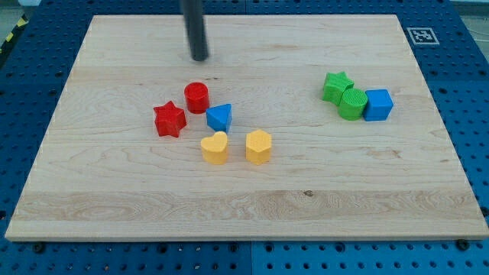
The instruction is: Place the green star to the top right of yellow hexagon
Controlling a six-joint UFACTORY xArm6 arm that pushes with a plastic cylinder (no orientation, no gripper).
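my tip [199, 57] sits just behind the red cylinder [196, 97], touching nothing, no jaws here. green star [336, 85] lies well to its right, touching the green cylinder [353, 104]; yellow hexagon [258, 147] below-right.

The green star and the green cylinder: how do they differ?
The green star has points; the green cylinder is round. The star lies nearer the view's top left; the cylinder sits between it and the blue cube. Both are green and appear to touch.

Single raised front view, tilted downward
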